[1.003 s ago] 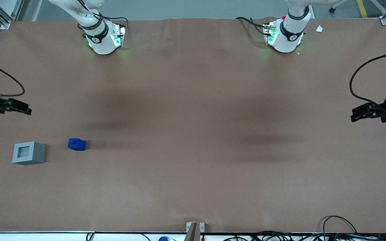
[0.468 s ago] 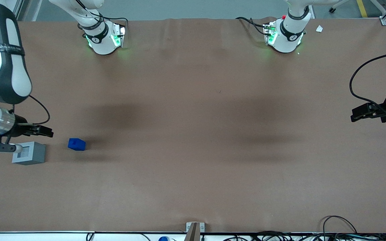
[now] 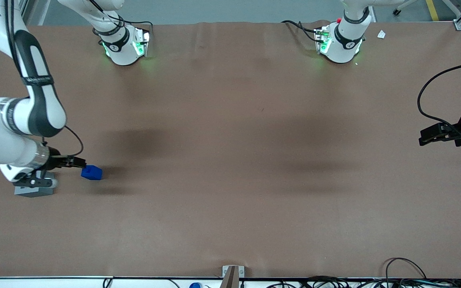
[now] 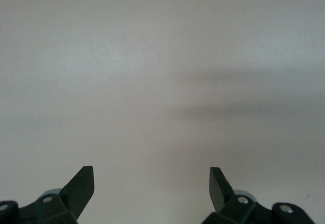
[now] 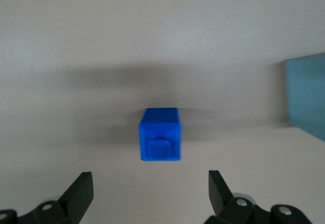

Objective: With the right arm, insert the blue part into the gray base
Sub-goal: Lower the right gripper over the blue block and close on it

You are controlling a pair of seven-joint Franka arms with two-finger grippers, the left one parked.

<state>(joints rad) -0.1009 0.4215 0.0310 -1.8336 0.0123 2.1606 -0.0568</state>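
The right arm (image 3: pixel 22 120) reached across the brown desk (image 3: pixel 230 160) at the left edge of the front frame, its black tool (image 3: pixel 79 162) just beside the blue part (image 3: pixel 91 172) and not touching it. The wrist camera showed the tool (image 5: pixel 150 193) spread wide and empty, with the blue part (image 5: pixel 160 141) centred ahead of the gap between its two fingers (image 5: pixel 81 189).

The blue part sat alone on the desk in the lower left of the front frame, its small raised stub facing the wrist camera. The gray base (image 3: pixel 33 189) lay close by, nearer the frame's left edge and largely hidden under the wrist; one edge of it (image 5: pixel 305 92) appeared in the wrist view.

By its look, the part was a small, rigid block of moulded plastic: light, hard and unlikely to deform or break under a firm pinch, though its smooth faces could let it slip or twist. The two flat side faces flanking the stub appeared the sound place to grip, leaving the stub free to enter the base's opening.
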